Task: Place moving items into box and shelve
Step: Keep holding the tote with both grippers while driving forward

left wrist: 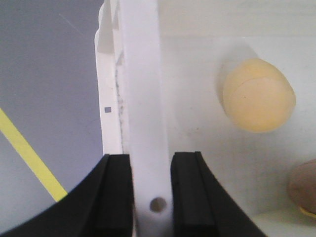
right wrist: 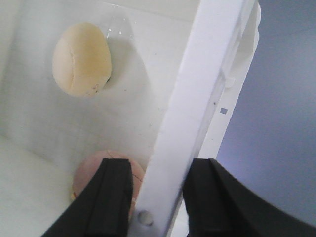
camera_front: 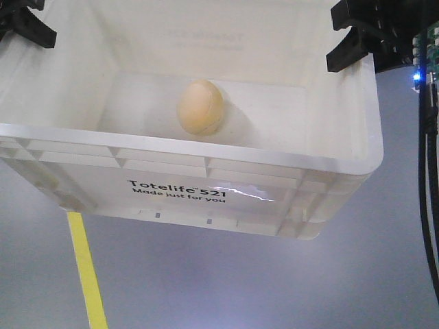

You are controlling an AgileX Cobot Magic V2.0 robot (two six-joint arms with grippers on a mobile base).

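Note:
The box (camera_front: 206, 147), a white tote printed "Totelife 521", hangs tilted above the grey floor between my two grippers. My left gripper (left wrist: 151, 163) is shut on its left rim (left wrist: 140, 98), one black finger on each side of the wall. My right gripper (right wrist: 158, 170) is shut on the right rim (right wrist: 197, 89) in the same way. In the front view they show at the top corners: left gripper (camera_front: 31, 19), right gripper (camera_front: 343, 35). A cream egg-shaped toy (camera_front: 200, 107) (left wrist: 258, 95) (right wrist: 81, 59) lies on the box floor. A pinkish-brown toy (right wrist: 91, 170) (left wrist: 305, 187) lies near the right wall, partly hidden by a finger.
A yellow tape line (camera_front: 86, 274) (left wrist: 29, 155) runs across the grey floor below the box. Black cables (camera_front: 429, 171) hang at the far right of the front view, under a blue light (camera_front: 416, 77).

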